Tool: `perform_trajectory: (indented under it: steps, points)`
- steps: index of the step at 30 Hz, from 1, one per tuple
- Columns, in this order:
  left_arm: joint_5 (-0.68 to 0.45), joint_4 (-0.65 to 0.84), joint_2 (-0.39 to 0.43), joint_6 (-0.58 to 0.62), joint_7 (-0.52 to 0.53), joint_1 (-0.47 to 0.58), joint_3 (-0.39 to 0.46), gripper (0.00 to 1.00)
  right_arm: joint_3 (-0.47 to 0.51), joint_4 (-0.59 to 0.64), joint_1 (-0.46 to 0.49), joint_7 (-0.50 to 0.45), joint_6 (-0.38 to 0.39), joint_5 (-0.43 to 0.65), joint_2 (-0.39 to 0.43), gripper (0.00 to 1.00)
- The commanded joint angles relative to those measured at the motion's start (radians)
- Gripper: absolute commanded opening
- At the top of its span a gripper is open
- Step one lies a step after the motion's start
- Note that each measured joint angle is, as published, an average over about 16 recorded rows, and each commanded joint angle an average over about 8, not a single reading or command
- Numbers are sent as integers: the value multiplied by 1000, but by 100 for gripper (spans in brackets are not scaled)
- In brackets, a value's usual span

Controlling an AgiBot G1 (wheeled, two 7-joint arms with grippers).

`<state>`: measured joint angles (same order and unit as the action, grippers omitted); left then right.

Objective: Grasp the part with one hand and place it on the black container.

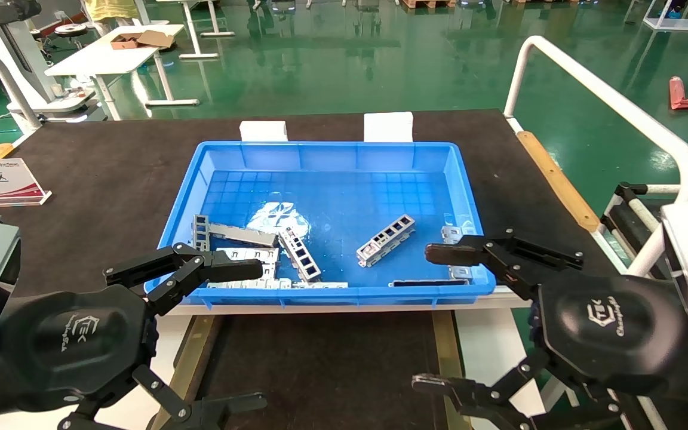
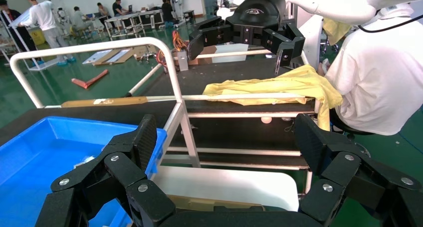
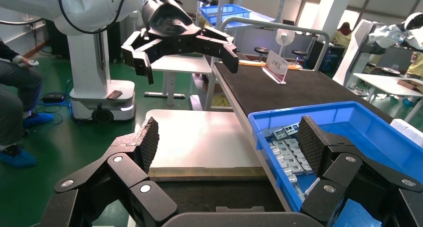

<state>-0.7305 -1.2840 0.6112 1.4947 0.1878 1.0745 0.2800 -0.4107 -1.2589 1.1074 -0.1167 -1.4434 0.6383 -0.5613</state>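
The part point(image 1: 385, 240), a channel bracket with a row of rectangular windows, lies tilted on the floor of the blue bin point(image 1: 326, 152), right of centre and apart from the other metal pieces. A second windowed bracket point(image 1: 300, 254) lies near the bin's middle, beside flat strips point(image 1: 241, 233) toward the left front. More strips along the front wall are partly hidden by the rim and by the left gripper's upper finger. The black container point(image 1: 320, 364) sits just in front of the bin, with brass-coloured strips down both sides; its near end is cut off by the picture's edge.

The left gripper point(image 1: 212, 340) hovers at the bin's front-left corner, fingers spread wide and empty. The right gripper point(image 1: 439, 319) hovers at the front-right corner, its fingers likewise spread with nothing between them; its upper finger covers some small pieces in that corner. A white rail point(image 1: 613, 101) runs along the table's right side.
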Motion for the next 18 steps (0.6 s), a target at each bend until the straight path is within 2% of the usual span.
perform_trajectory:
  steps: [1, 18]
  points:
    - [0, 0, 0, 0, 0, 0, 0, 100, 0, 0, 0, 0, 0, 0, 0, 100]
    - [0, 0, 0, 0, 0, 0, 0, 100, 0, 0, 0, 0, 0, 0, 0, 100]
